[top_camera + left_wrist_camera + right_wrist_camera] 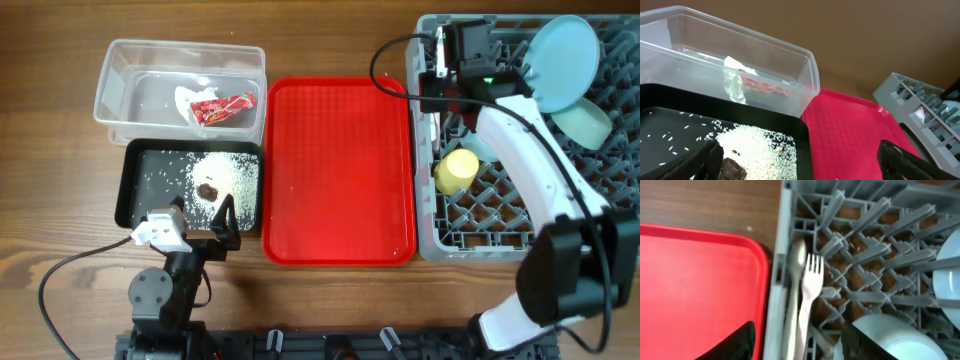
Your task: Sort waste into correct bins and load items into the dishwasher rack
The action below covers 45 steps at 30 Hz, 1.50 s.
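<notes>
Your right gripper (796, 329) hangs over the far left corner of the dishwasher rack (782, 240), fingers about half open and clamped on nothing. The white spoon (796, 265) and fork (810, 285) lie side by side directly between those fingers, their long axes running along the rack's left wall, heads pointing away from the wrist. Their handle ends are cut off at the frame's bottom, so you cannot tell whether a finger touches them; I'd judge a straight lift safest. Your left gripper (800, 149) is fully open and empty, at the near edge of the black tray (670, 120), where the rice (760, 145) and brown lump (732, 167) sit. The red wrapper (225, 105) and crumpled paper (735, 82) lie in the clear tub (805, 75). The right arm hides part of the rack overhead.
</notes>
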Each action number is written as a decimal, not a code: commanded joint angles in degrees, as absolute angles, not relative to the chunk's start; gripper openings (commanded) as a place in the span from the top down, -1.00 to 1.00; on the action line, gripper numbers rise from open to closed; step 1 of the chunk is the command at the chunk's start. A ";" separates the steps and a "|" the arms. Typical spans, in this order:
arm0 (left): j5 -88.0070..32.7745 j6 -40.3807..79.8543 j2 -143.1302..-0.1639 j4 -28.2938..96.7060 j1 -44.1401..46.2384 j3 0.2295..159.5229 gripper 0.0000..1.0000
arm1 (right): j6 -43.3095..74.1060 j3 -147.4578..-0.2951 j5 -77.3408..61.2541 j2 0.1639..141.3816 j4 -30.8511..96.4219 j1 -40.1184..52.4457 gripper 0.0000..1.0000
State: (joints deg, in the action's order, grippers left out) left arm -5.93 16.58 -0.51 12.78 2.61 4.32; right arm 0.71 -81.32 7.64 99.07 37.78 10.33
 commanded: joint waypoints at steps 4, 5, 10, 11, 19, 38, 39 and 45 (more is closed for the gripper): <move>-6.59 15.81 -0.16 12.43 2.28 3.90 -1.00 | 0.16 -84.90 -10.07 70.70 42.78 10.92 -0.44; -6.59 15.81 -0.16 12.43 2.28 3.90 -0.99 | 0.16 -84.90 -11.99 68.53 43.99 10.92 -0.47; -6.59 15.81 -0.16 12.43 2.28 3.90 -1.00 | 4.36 -84.90 -19.59 63.86 51.57 10.92 -0.99; -6.59 15.81 -0.16 12.43 2.28 3.90 -1.00 | 7.46 -84.90 -19.59 63.99 52.18 10.92 -0.99; -6.59 15.81 -0.16 12.43 2.28 3.90 -0.99 | 26.81 -84.90 -16.99 64.27 59.02 10.85 -0.99; -6.59 15.81 -0.16 12.43 2.28 3.90 -0.99 | -2.87 -21.78 -2.57 12.16 18.31 11.00 -0.99; -6.59 15.81 -0.16 12.43 2.28 3.90 -1.00 | -2.87 -18.52 -2.57 9.28 16.64 11.00 -0.99; -6.59 15.81 -0.16 12.43 2.28 3.90 -1.00 | -2.83 -1.74 -2.68 0.14 -0.67 11.00 -1.00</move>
State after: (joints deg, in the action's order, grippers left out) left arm -5.93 16.58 -0.51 12.58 2.61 4.23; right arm -1.87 -6.35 -3.14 1.15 5.26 10.74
